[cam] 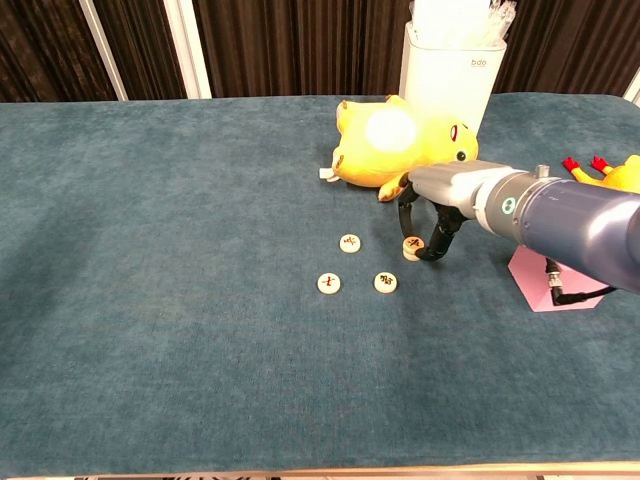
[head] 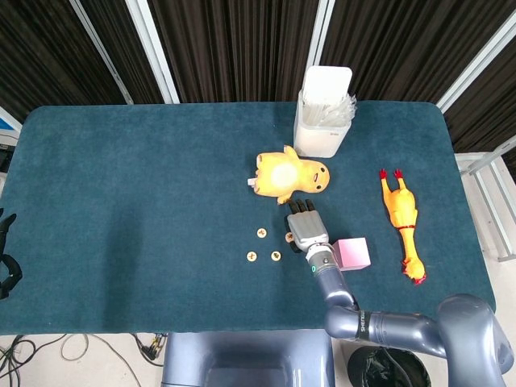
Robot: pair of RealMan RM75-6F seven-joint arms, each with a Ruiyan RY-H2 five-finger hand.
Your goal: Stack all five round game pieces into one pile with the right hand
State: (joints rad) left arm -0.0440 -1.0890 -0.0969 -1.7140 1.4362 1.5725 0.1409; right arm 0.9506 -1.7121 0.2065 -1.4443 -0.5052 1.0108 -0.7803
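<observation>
Three single round game pieces lie on the blue cloth: one (cam: 350, 242), one (cam: 329, 283) and one (cam: 386, 282). A thicker piece or small pile (cam: 412, 246) sits to their right, though how many pieces it holds is unclear. My right hand (cam: 437, 213) hovers over that pile with its fingers curved down around it. The thumb touches the pile's right side, and one fingertip stands a little apart from it. In the head view the right hand (head: 307, 229) covers most of the pile (head: 288, 238). A dark sliver of my left hand (head: 6, 270) shows at the far left edge.
A yellow plush toy (cam: 395, 140) lies just behind the right hand, with a white container (cam: 447, 75) behind it. A pink block (cam: 548, 280) sits to the right under the forearm. A rubber chicken (head: 401, 218) lies further right.
</observation>
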